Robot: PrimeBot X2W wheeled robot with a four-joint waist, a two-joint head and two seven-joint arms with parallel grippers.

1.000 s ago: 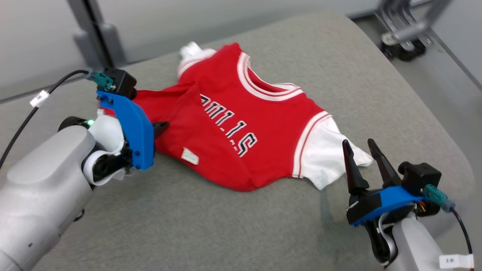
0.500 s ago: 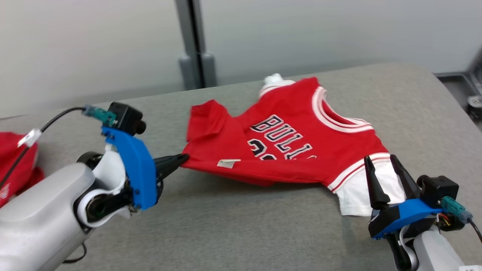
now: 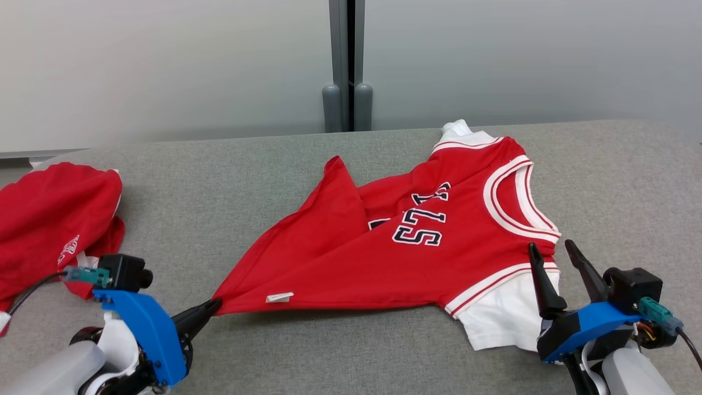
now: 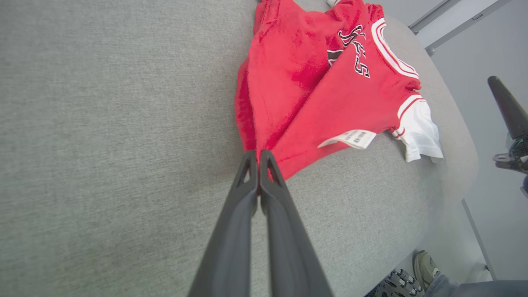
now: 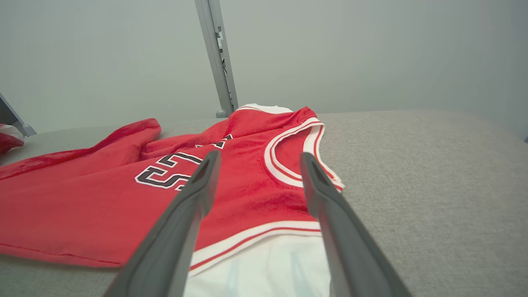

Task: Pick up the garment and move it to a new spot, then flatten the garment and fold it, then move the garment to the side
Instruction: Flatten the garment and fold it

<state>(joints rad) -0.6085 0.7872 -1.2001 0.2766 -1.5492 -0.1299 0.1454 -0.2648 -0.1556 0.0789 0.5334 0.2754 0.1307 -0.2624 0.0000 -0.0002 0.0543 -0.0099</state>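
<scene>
The jersey (image 3: 395, 258) lies on the grey worktop (image 3: 219, 181). It spreads from the middle of the head view out toward 3 o'clock. It is red, with dark lettering across the chest and a white-trimmed collar (image 3: 491, 206) at its 2 o'clock end. Its 8 o'clock corner is drawn into a taut point, and long folds fan from there toward the chest.

The left claw (image 3: 214, 306), at 7 o'clock in the head view, is pressed together on that corner. In the left wrist view its two fingers (image 4: 243, 198) meet with red hem pinched between the tips. A white tag (image 3: 279, 297) sits on the hem just beside the pinch, at its 3 o'clock. A shadow runs under the hem there, and the corner is off the worktop.

The right claw (image 3: 549, 244), at 4 o'clock in the head view, stands spread and holds nothing. Its fingers point toward 12 o'clock over the white sleeve (image 3: 504, 318) at the jersey's 5 o'clock. In the right wrist view the sleeve shows between the fingers, and I cannot tell whether they touch it.

A second red cloth (image 3: 49, 219) lies bunched at 9 o'clock, well apart from the jersey. A grey post (image 3: 347, 66) rises behind the worktop at 12 o'clock. In the left wrist view a shoe (image 4: 425, 268) shows at 5 o'clock, beyond the worktop's edge.
</scene>
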